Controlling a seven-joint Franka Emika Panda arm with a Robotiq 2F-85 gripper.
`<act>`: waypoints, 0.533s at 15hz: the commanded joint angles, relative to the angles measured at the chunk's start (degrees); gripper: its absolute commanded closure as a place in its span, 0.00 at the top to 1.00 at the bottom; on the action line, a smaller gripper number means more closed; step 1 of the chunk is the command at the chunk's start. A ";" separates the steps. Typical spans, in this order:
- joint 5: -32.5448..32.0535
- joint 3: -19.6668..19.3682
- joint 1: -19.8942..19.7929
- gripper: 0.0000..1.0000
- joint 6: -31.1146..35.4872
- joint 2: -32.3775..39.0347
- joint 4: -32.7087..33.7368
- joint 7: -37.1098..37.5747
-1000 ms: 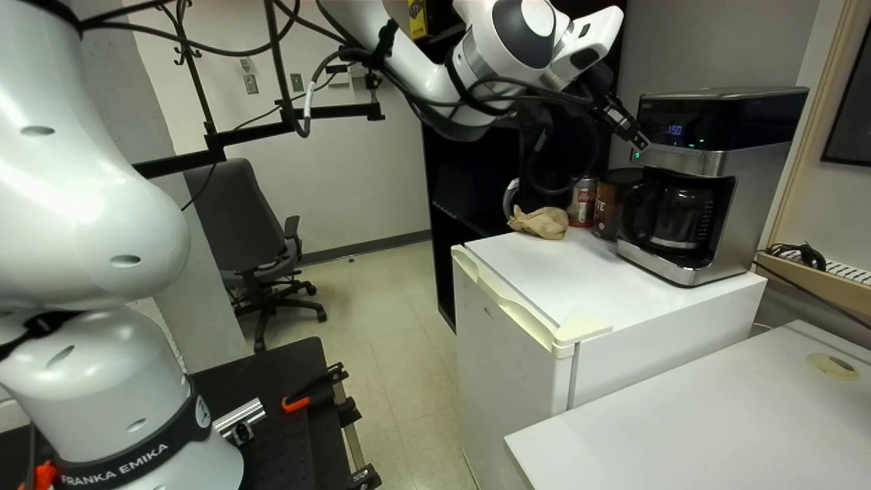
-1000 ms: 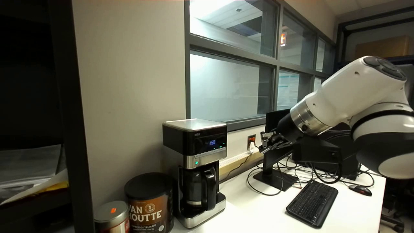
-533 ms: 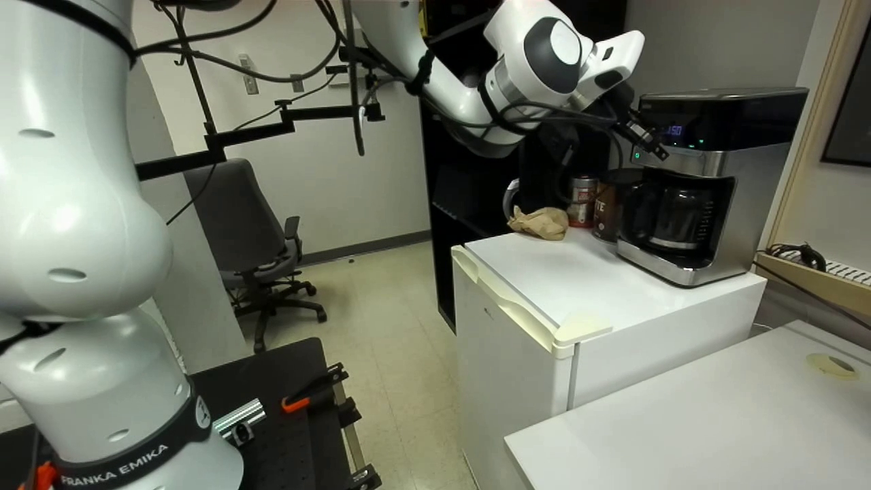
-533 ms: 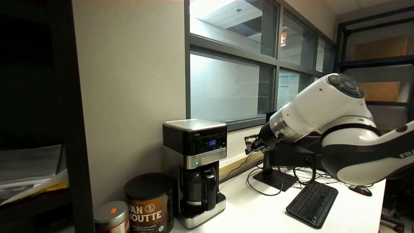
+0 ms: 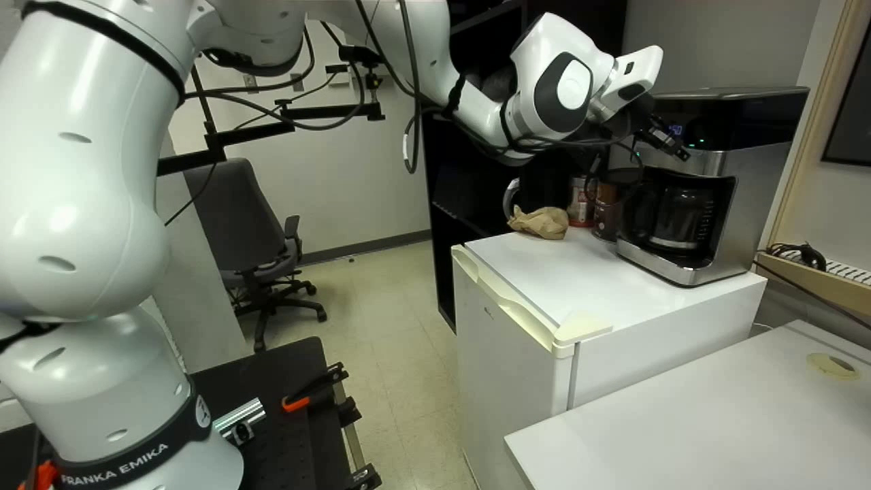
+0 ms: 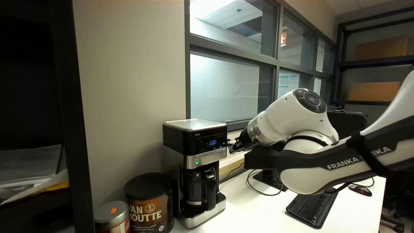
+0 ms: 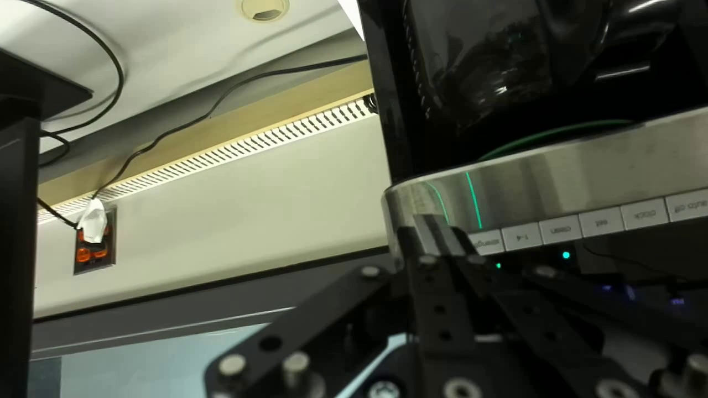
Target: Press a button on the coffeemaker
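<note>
The coffeemaker [image 5: 747, 187] stood on a fridge [image 5: 517, 361]. In the wrist view the hand [image 7: 440, 235] was pinched narrow, the buttons [image 7: 560, 228] at its three o'clock. The coffeemaker looked heavy and hard, its glass jug [image 5: 679, 216] breakable. Nothing seemed to need grabbing, only a button poked.

My pincer [image 7: 441, 236] partly hides a button [image 7: 488, 243] on the coffeemaker [image 7: 586, 174]; contact is indeterminable. An exterior view crops the tin [image 6: 111, 217].
</note>
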 commanded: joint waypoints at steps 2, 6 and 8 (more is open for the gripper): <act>9.54 -0.28 -1.83 0.00 -0.49 -8.25 9.17 -6.46; 14.13 -1.08 -2.37 0.00 -0.97 -11.44 12.63 -9.29; 15.71 -1.45 -2.60 0.00 -1.17 -12.42 13.70 -10.33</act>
